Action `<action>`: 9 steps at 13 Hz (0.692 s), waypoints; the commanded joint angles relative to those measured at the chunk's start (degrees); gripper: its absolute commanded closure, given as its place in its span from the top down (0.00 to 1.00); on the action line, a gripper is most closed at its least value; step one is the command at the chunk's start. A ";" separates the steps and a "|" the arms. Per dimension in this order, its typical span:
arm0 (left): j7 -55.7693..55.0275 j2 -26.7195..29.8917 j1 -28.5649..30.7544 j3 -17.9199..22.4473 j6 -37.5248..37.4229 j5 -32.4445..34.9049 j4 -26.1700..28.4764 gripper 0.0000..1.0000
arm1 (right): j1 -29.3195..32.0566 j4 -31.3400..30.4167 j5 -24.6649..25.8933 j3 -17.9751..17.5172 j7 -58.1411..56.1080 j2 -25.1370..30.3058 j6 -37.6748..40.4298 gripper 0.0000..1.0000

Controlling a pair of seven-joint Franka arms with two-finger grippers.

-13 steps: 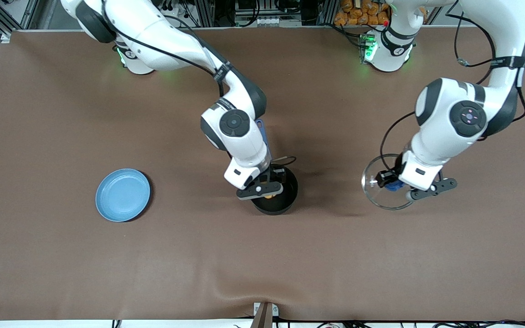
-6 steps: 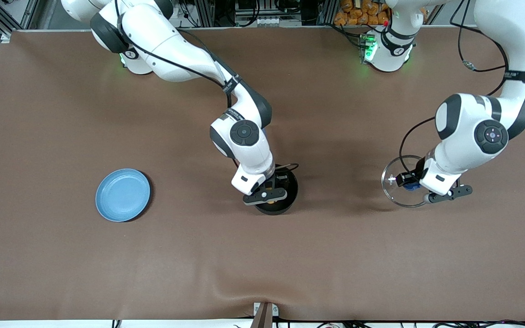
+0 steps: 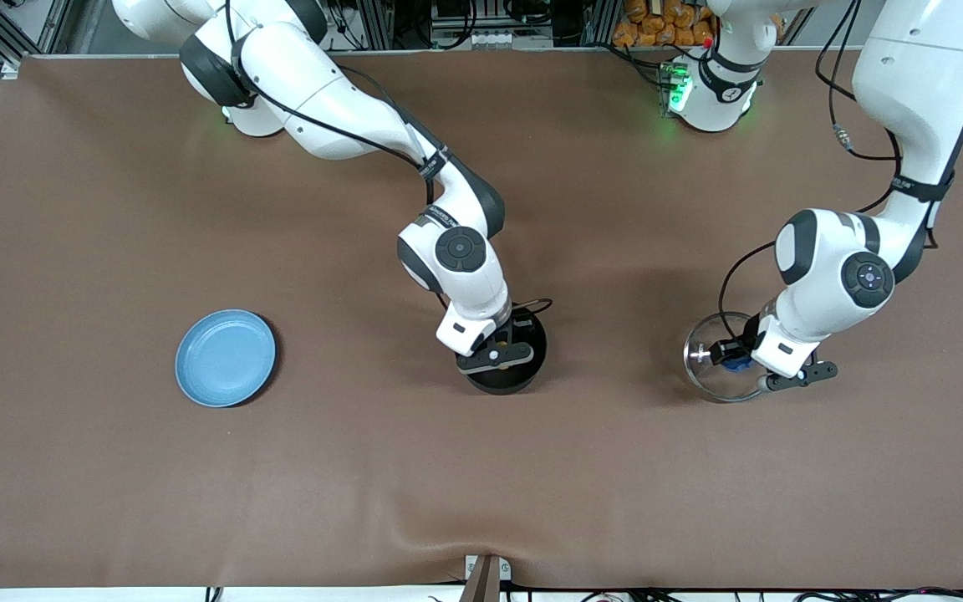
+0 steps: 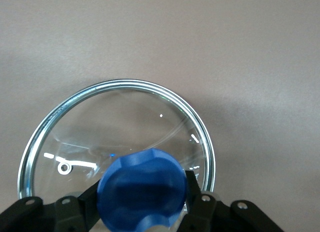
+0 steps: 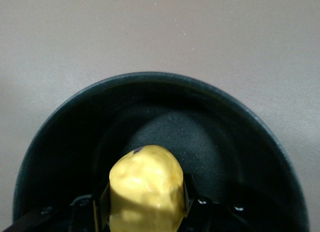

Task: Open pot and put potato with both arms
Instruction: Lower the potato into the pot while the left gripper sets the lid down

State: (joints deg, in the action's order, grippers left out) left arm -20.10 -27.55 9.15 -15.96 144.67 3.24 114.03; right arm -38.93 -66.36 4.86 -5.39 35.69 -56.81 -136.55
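Centre of the front frame: the right gripper (image 3: 502, 344) sits low over the open pot (image 3: 505, 351), its 2 fingers clamped on the potato (image 5: 146, 188), which hangs inside the rim above the black floor. Lower right of that frame: the left gripper (image 3: 736, 358) has its 2 fingers pinched on the blue knob (image 4: 142, 189) of the lid (image 4: 117, 137), down close to the brown table (image 3: 114, 468) toward the left arm's end, well apart from the pot. Lower left: 1 plate (image 3: 225, 358), bare.
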 commanded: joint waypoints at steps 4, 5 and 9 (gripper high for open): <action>1.20 -1.45 -0.01 -0.30 3.69 -0.25 -0.74 0.69 | -1.41 2.91 1.38 1.52 1.40 -2.51 -0.82 0.00; 1.20 -1.71 -0.19 -0.30 3.69 -0.25 -0.83 0.73 | -1.41 2.91 1.38 1.52 1.40 -2.51 -0.73 0.04; 1.29 -2.07 -0.19 -0.30 3.78 -0.25 -0.83 0.78 | -0.54 2.47 1.38 1.61 0.96 -0.77 -0.03 0.86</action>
State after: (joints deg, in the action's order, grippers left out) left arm -20.00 -28.98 8.98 -16.13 147.74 3.24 113.89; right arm -39.63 -65.42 4.87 -3.95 35.69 -57.87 -137.44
